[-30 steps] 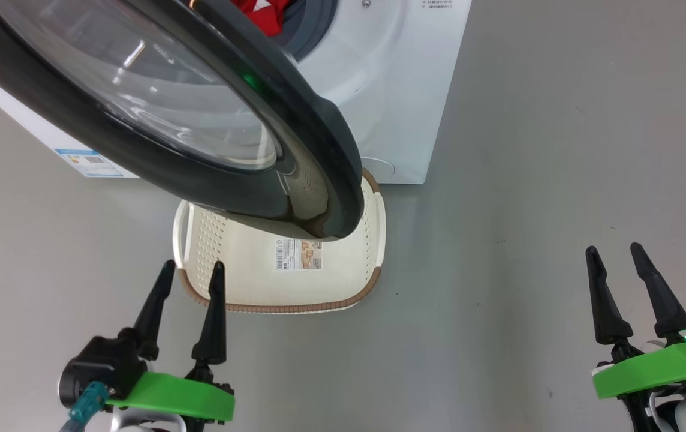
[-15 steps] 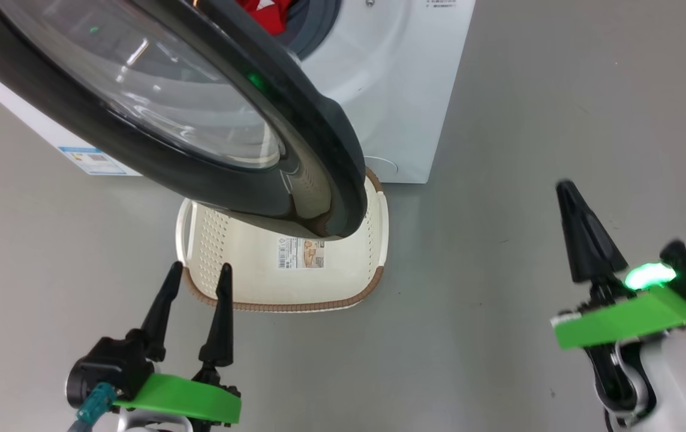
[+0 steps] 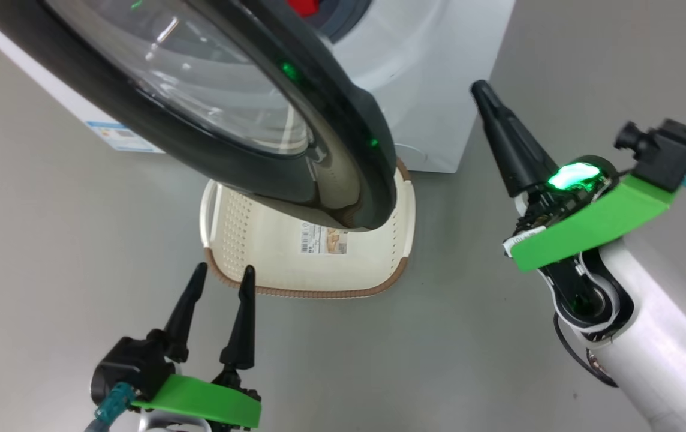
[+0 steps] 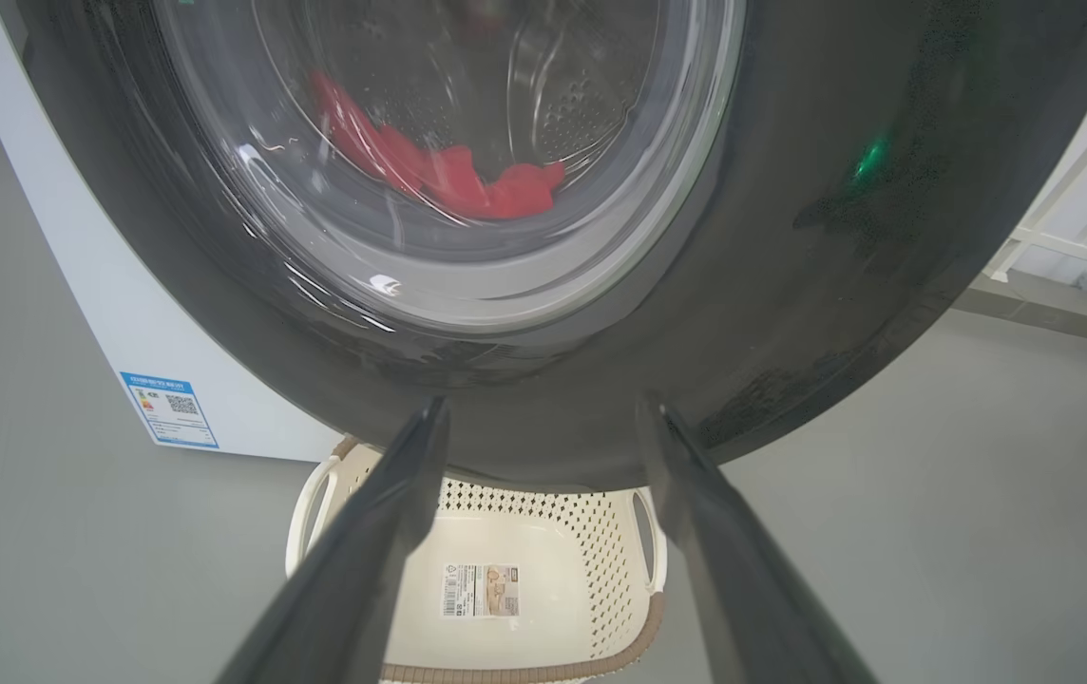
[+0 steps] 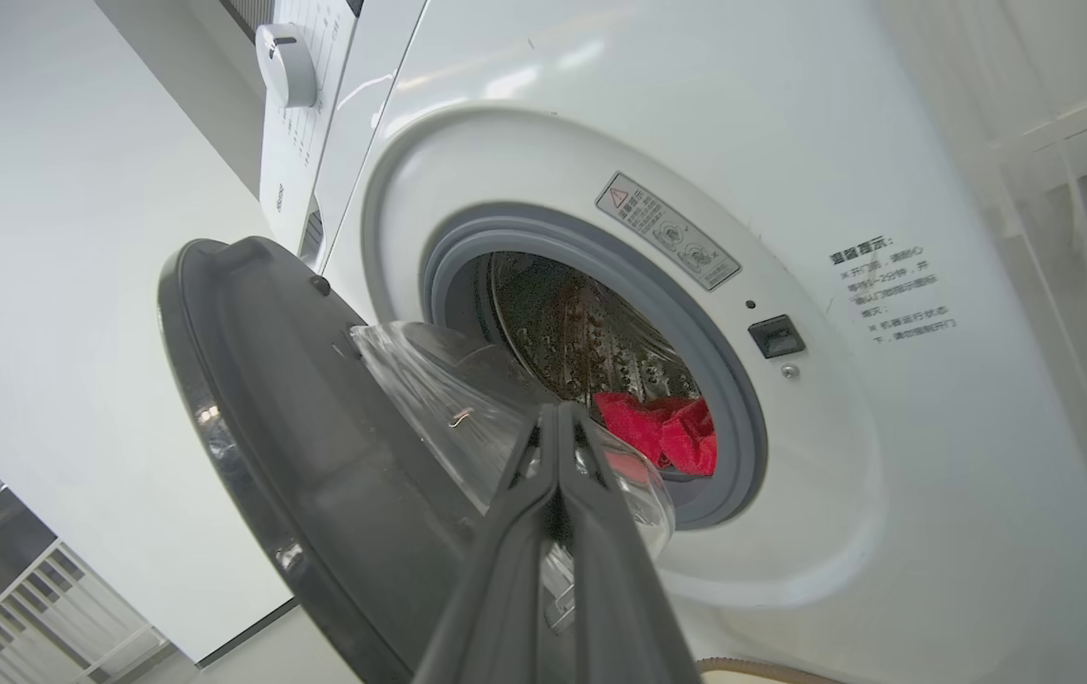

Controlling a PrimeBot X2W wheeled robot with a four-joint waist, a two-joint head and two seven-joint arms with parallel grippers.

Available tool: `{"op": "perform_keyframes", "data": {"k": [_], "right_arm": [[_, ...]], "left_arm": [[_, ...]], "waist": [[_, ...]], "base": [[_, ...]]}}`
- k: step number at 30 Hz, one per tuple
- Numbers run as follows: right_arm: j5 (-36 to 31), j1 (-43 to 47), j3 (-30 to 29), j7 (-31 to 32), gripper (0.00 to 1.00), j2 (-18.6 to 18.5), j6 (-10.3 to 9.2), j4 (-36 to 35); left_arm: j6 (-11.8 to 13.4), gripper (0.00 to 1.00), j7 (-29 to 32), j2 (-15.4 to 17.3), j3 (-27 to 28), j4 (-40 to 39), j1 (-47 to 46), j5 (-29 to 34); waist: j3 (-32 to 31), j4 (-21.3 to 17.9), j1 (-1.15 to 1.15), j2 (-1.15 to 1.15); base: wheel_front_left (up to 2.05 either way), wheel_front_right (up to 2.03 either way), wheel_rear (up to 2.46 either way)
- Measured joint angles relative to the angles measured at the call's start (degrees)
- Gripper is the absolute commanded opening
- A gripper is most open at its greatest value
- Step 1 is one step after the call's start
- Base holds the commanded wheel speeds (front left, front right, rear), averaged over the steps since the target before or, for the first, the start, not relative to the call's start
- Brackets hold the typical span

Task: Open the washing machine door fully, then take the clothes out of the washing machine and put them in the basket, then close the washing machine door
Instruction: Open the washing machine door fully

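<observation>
Look through your head camera. The washing machine door point(image 3: 355, 138) fills the 11 o'clock part of the picture. It is swung out from the white washing machine point(image 3: 433, 78), and its black edge hangs over the far side of the basket point(image 3: 319, 293). The basket sits on the grey floor point(image 3: 79, 240) in the middle, right in front of the machine. It has no clothes in it, and you can see a paper label point(image 3: 323, 239) on its bottom.

Your left gripper point(image 3: 225, 269) is at 7 o'clock, just beside the near edge of the basket. Its two fingers stand apart, and nothing is between them. In your left wrist camera they point up at the black edge of the door, with the basket below it.

Your right gripper point(image 3: 480, 90) is at 2 o'clock, up in the air. It is near the front corner of the machine and apart from the door. Its two fingers are pressed tight together, and they hold nothing.

In your right wrist camera, the red clothes point(image 5: 662, 432) lie at the bottom of the drum, behind the grey ring. They sit at 5 o'clock inside the round hole. The closed fingers point up toward the door's glass bowl and the clothes. A round knob point(image 5: 285, 65) sits at 11 o'clock, high on the machine.
</observation>
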Motion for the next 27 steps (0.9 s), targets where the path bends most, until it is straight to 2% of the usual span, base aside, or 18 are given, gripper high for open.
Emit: {"op": "perform_keyframes", "data": {"k": [5, 7, 12, 18, 27], "right_arm": [[9.65, -6.19, 8.82, 1.21, 0.00, -4.35, 0.00, 1.05], [15.04, -8.64, 12.33, 3.70, 0.00, -6.19, 0.00, 1.12], [23.01, -10.87, 15.64, 9.16, 0.00, -8.61, 0.00, 0.15], [27.48, -11.94, 16.95, 13.19, 0.00, -9.75, 0.00, 0.01], [28.77, -10.79, 18.52, 16.27, 0.00, -9.84, -0.01, -0.04]], "left_arm": [[0.44, 1.00, 0.00, 0.00, -1.92, -0.20, -0.04, -0.76], [0.69, 1.00, 0.00, 0.00, -3.07, -0.38, -0.10, -1.91], [0.80, 1.00, 0.00, 0.01, -4.55, -0.74, -0.98, -2.81], [0.81, 1.00, 0.00, 0.00, -6.05, -0.83, -1.40, -3.49], [0.81, 1.00, 0.00, 0.01, -7.33, -0.91, -1.28, -3.91]], "waist": [[0.88, 1.57, 0.00, 0.00], [1.52, 2.39, 0.00, 0.00], [2.60, 3.60, 0.00, 0.00], [3.04, 4.85, 0.00, 0.00], [1.06, 6.54, 0.00, 0.00]], "base": [[0.00, 0.00, 0.00], [0.00, 0.00, 0.00], [0.00, 0.00, 0.00], [0.00, 0.00, 0.00], [0.00, 0.00, 0.00]]}}
